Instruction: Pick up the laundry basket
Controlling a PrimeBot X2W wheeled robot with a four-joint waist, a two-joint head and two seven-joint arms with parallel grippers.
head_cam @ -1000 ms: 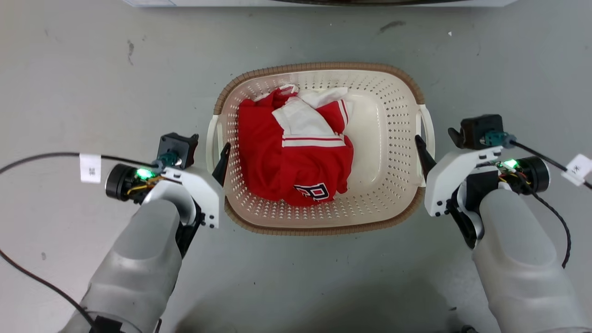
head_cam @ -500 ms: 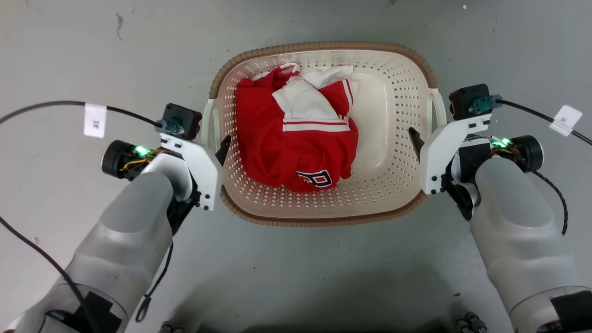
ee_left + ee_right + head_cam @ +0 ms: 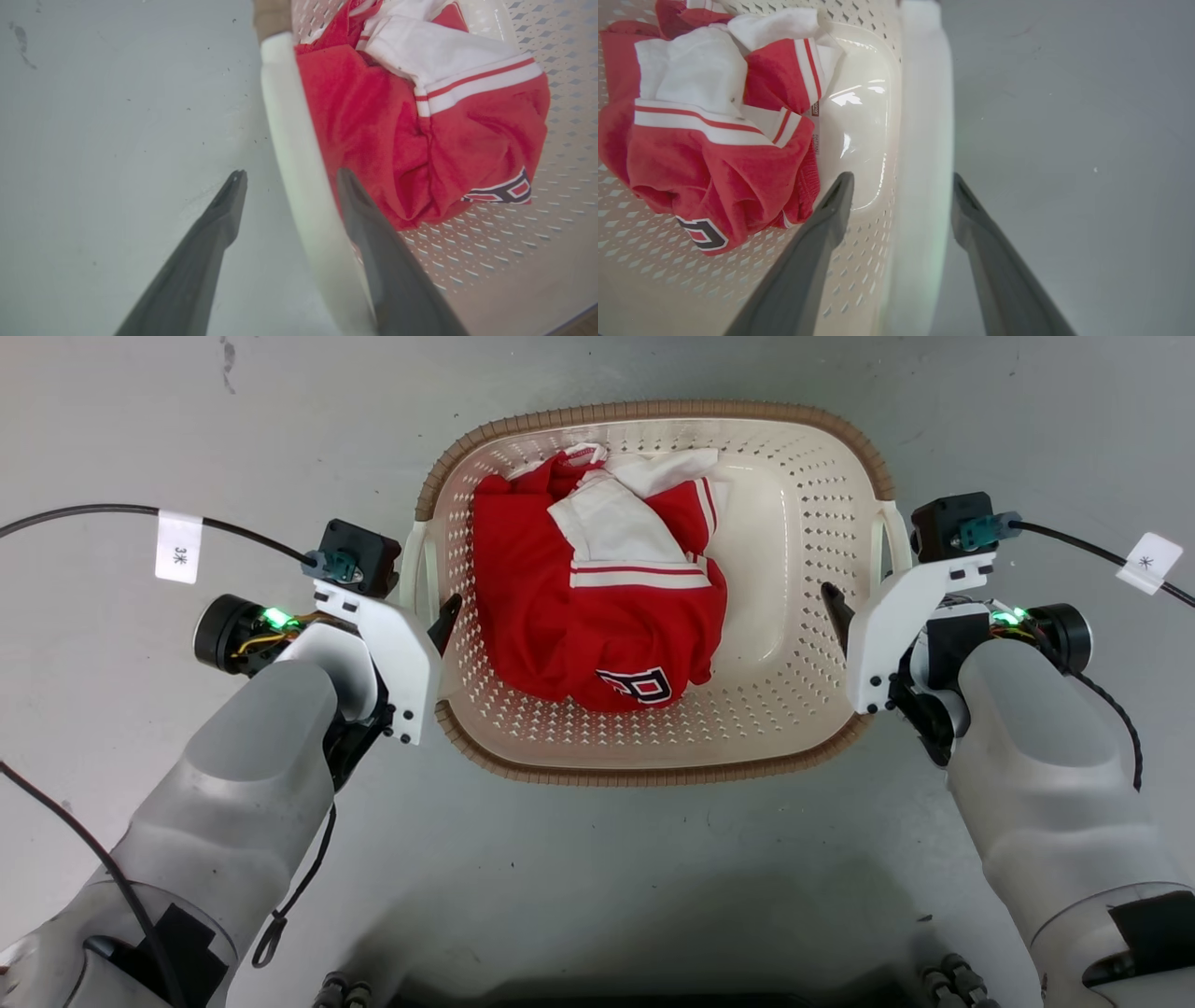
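Looming larger, higher in head view than before: laundry basket (image 3: 805,616)

The left handle (image 3: 299,154), close to the lens between the left tool's (image 3: 290,173) fingers, is blurred and cut off by the bottom edge; likewise the right handle (image 3: 924,140) at the right tool (image 3: 902,177). In the head view, white brackets (image 3: 397,653) hide each tool's outer finger. The laundry basket's (image 3: 653,775) floor label (image 3: 815,135) is too small to read; the red garment (image 3: 579,644) folds over part of its own crest.
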